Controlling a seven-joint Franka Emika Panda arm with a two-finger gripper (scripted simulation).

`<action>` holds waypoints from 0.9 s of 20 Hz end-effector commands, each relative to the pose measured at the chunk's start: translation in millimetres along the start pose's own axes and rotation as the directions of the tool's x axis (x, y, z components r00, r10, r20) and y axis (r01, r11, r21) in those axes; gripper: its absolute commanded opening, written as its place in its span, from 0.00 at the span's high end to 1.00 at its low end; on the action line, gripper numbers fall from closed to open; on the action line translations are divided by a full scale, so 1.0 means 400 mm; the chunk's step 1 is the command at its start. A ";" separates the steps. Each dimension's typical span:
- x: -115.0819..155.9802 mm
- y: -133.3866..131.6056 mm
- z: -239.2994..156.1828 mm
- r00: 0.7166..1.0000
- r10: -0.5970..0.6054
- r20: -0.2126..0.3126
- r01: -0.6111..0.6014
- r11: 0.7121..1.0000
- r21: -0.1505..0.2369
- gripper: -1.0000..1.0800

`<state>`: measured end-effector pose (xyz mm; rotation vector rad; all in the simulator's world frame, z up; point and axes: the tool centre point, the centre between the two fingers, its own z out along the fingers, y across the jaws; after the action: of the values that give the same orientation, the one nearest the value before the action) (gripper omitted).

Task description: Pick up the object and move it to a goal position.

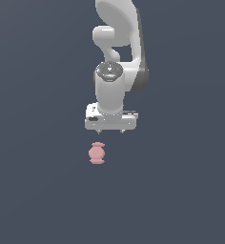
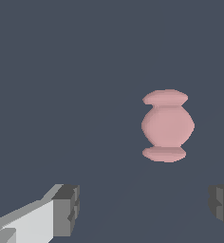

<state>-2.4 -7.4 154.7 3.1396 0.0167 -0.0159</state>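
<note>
The tool [image 1: 111, 131] hangs near the middle of the frame, its fingers [image 2: 66, 209] wide apart. The pink object [image 1: 97, 153] sits just below, not touched.

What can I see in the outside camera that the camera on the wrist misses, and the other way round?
Only the exterior view shows the white arm and its whole gripper hanging apart from the object. Only the wrist view shows the dark finger pads close up, jaws spread wide with nothing between them. Both show the pink object, untouched, on the plain dark grey ground.
</note>
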 end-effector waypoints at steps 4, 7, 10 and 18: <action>-0.003 0.012 -0.006 1.000 0.003 0.001 -0.003 1.000 -0.004 0.04; -0.010 0.043 -0.022 1.000 0.012 0.005 -0.012 1.000 -0.013 0.04; -0.014 0.061 -0.030 1.000 0.017 0.007 -0.017 1.000 -0.019 0.04; -0.006 0.065 -0.016 1.000 0.015 0.006 -0.015 1.000 -0.017 0.04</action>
<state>-5.4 -32.2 163.6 3.1222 -0.0078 -0.0250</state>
